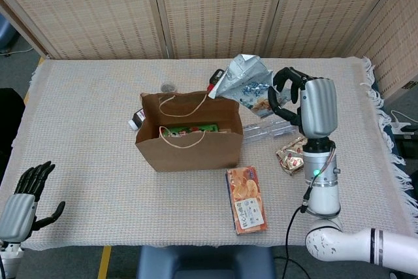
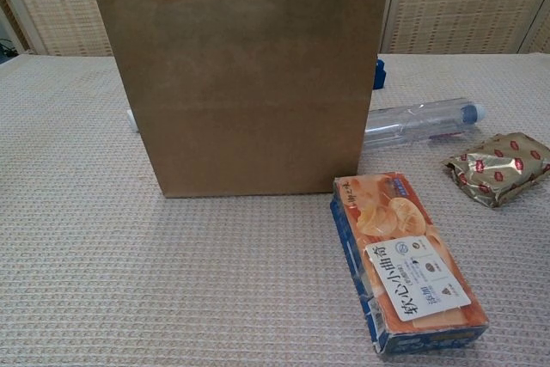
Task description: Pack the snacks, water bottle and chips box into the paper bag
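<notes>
Fingers of right hand clamp crinkly foil snack bag above brown paper bag.

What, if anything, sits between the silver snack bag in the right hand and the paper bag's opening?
Nothing visible does. The right hand holds the silver snack bag above the paper bag's right rear corner. The opening is clear, with only green packaging lying low inside.

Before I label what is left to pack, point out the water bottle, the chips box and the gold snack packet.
water bottle [image 2: 418, 119]: chest view, middle of its clear body.
chips box [image 2: 404, 259]: chest view, orange top face.
gold snack packet [image 2: 500, 166]: chest view, middle of the wrapper.
</notes>
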Tool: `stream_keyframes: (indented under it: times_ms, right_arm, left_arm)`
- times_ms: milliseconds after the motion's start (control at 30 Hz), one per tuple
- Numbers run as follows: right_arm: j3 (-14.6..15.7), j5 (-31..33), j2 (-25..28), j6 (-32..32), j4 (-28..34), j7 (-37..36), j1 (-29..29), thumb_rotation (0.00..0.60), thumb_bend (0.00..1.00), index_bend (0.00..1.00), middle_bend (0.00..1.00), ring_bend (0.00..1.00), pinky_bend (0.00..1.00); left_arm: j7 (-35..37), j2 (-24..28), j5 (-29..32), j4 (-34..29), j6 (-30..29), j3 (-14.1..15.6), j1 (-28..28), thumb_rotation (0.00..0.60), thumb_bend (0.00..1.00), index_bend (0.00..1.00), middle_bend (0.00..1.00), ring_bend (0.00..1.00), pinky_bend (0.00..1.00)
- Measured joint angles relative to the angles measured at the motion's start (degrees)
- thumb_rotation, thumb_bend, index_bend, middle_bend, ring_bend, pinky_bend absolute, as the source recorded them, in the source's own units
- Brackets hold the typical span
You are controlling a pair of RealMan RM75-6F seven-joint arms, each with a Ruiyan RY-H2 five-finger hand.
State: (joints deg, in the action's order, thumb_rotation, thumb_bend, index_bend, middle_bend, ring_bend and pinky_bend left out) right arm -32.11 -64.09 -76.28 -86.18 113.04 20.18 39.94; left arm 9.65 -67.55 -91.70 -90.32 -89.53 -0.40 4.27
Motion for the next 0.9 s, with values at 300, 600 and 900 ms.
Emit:
stream_keyframes:
  times_ms: [300,600,900]
  right_arm:
    - [-0.3,0.2,-13.1,-2.1,-9.9,8.9,9.6,0.6,0.53,0.72,0.72,0.77,0.92]
    - [1.0,0.5,-21.7,-1.8,-24.9,12.1,14.8,0.6,0.53,0.71,0.72,0.77,0.92]
    - [1.7,2.9,-24.8,2.2,-28.7,11.4,16.1,0.6,0.4,0.53,0.7,0.62,0.79]
  left_arm:
    - [2.0,0.3,0.7,0.4,0.8,-0.1,0.2,0.6,0.35,0.0,0.0,0.0,0.02]
    - [3.0,0.4,1.2,0.9,1.5,-0.2,0.3,0.6,0.35,0.0,0.0,0.0,0.02]
    - [2.8,0.0,1.7,1.3,2.6,-0.2,0.7,0.6,0.35,0.0,0.0,0.0,0.02]
